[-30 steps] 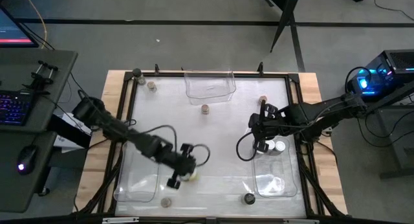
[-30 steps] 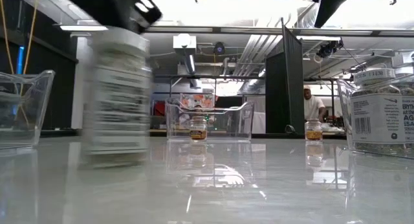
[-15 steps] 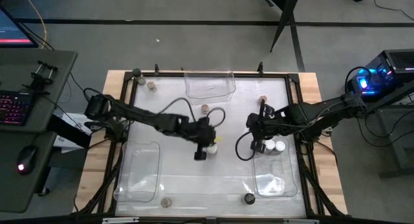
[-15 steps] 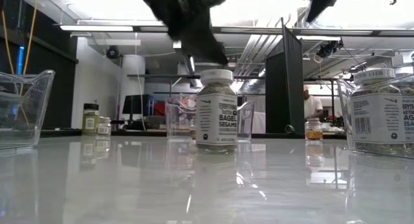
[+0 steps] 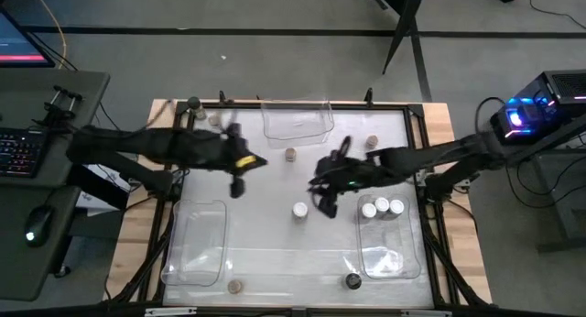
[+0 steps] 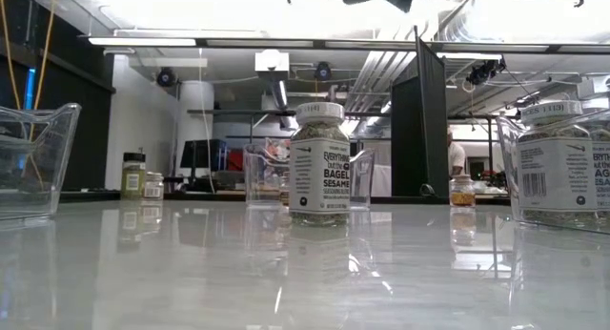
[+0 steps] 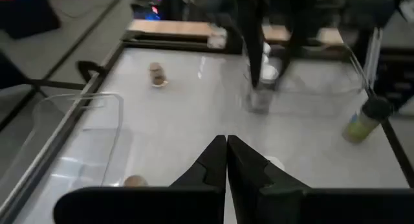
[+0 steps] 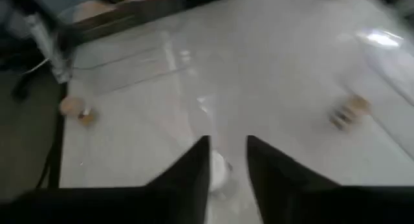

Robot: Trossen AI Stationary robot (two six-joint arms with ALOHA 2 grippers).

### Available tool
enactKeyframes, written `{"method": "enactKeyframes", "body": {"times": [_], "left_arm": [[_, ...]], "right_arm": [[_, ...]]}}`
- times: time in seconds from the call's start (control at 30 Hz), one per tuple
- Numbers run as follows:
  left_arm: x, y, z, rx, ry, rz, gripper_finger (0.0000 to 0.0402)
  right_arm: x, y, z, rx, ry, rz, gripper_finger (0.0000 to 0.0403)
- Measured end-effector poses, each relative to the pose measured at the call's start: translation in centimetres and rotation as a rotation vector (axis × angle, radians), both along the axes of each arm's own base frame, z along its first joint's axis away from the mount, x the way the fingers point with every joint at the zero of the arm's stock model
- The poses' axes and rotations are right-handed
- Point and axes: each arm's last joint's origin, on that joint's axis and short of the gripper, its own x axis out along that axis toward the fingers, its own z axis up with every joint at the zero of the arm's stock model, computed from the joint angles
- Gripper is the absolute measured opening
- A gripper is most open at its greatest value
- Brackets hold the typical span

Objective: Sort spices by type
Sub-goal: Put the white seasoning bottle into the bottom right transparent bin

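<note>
White-lidded jar [image 5: 299, 210] now stands released mid-surface; left end effector [image 5: 237, 183] has withdrawn, clenched empty. Right end effector [image 5: 322, 202], slightly parted, approaches it.

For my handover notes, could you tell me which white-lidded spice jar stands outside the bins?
The white-lidded jar alone at mid-table, beside the right gripper; the other three white-lidded jars sit inside the right-hand bin.

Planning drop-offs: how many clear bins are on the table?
3 clear bins in the high view: one top middle, one lower left, one lower right holding white-lidded jars.
</note>
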Motion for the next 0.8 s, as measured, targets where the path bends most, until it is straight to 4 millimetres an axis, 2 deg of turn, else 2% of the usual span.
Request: {"method": "enactKeyframes", "body": {"times": [0.13,0.23,0.3,0.4,0.57,0.8], "left_arm": [[-3.4,-0.3,1.2,-0.045,-0.111,0.053,0.0],[-4.9,-0.6,1.1,-0.075,-0.142,0.096,0.0],[-5.5,-0.8,0.9,-0.093,-0.148,0.107,0.0],[-5.9,-1.1,0.5,-0.122,-0.158,0.118,0.0],[-5.5,-1.7,-0.3,-0.139,-0.12,0.116,0.0],[-4.5,-2.2,-0.9,-0.126,-0.087,0.116,0.0]], "right_arm": [[2.6,0.4,-2.1,-0.117,0.089,0.204,0.0203],[4.7,0.4,-3.0,-0.132,0.156,0.333,0.0258],[6.0,0.6,-3.7,-0.151,0.213,0.452,0.028],[7.8,0.8,-4.6,-0.225,0.296,0.598,0.0292],[9.6,1.1,-6.8,-0.298,0.455,0.762,0.0293],[10.5,0.8,-10.1,-0.319,0.568,0.821,0.0293]]}}
